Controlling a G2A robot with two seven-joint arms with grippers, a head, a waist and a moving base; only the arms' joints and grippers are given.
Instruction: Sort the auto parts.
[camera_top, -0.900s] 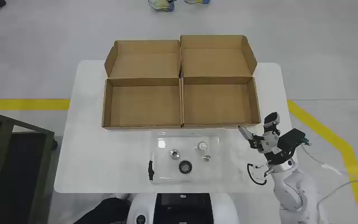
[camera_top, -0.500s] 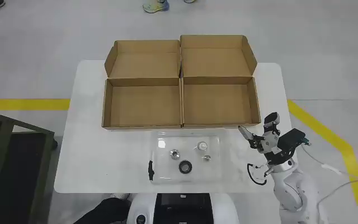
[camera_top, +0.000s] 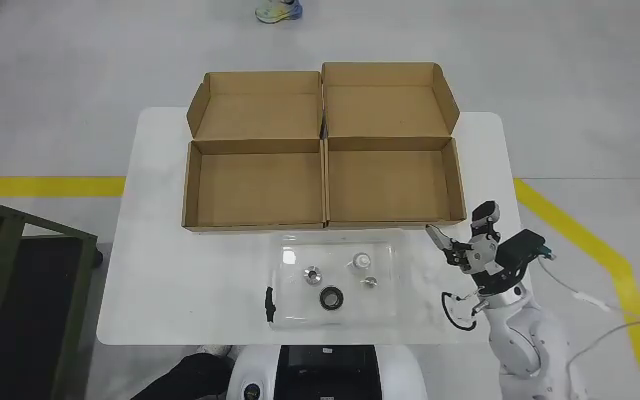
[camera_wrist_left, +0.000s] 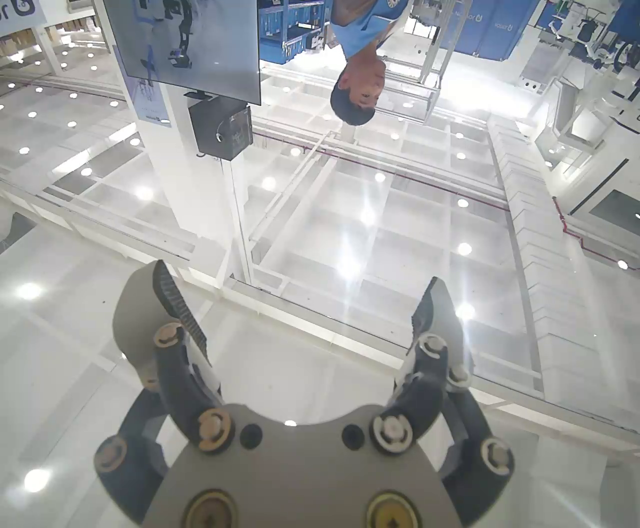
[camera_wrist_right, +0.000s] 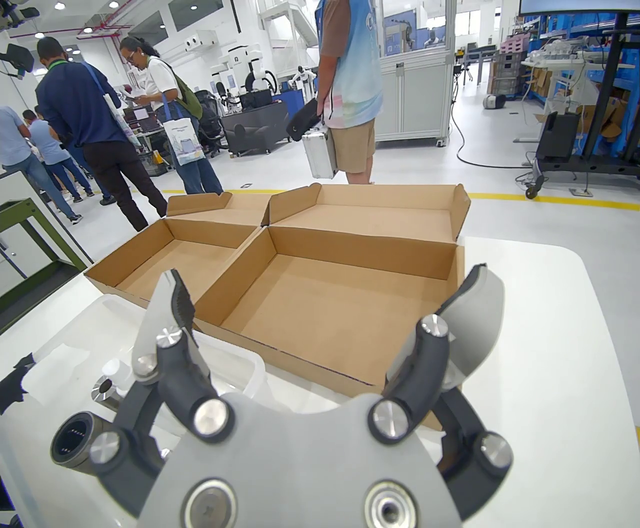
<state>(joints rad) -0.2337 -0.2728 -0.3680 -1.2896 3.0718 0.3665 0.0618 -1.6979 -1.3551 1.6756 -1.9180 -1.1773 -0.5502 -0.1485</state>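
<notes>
White table: clear tray holds silver metal parts, black ring; left pincer, right pincer spread, empty.

Matt cardboard boxes, clear plastic tray (shiny metal parts)

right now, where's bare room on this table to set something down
Bare table left of the clear tray and left box, and a strip right of the right box. Both box floors are bare. Crowded: the tray's parts, and the right hand beside it.
</notes>
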